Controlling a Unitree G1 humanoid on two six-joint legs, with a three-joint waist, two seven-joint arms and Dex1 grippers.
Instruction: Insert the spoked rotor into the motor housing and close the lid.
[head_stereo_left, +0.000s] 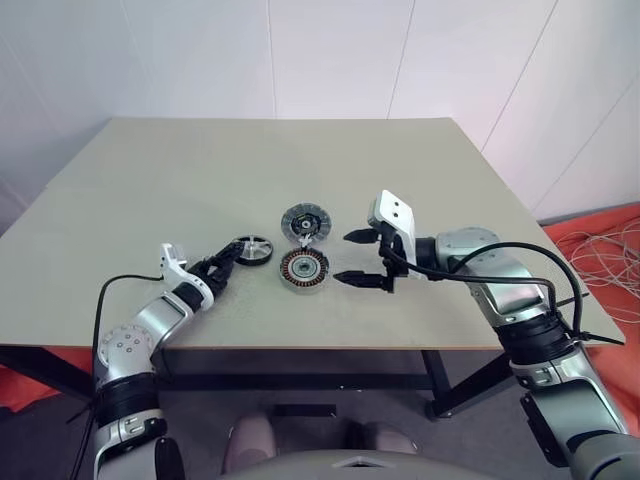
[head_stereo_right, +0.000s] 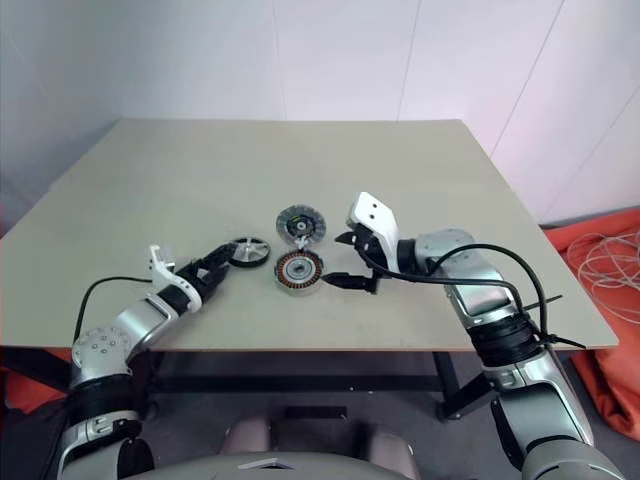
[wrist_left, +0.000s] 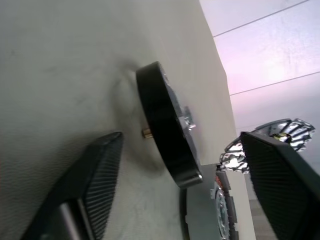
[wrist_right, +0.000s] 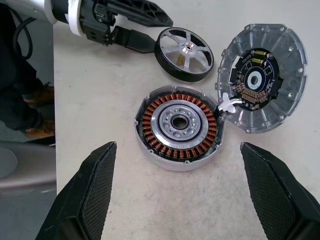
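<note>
While our left gripper (head_stereo_left: 228, 262) fingers stand apart around the black-rimmed silver spoked rotor (head_stereo_left: 252, 249), our right gripper (head_stereo_left: 353, 257) gapes beside the copper-wound round motor housing (head_stereo_left: 303, 268).

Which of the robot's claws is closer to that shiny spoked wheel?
The left gripper: its fingers flank the spoked rotor. The right gripper hovers open beyond the motor housing, farther off.

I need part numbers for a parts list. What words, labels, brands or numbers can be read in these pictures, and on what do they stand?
No text can be read anywhere.
The circuit board inside the lid: tiny marks, too small to read.
The spoked rotor: no print visible.
The motor housing: no print visible.
The left gripper and right gripper: no label visible.
</note>
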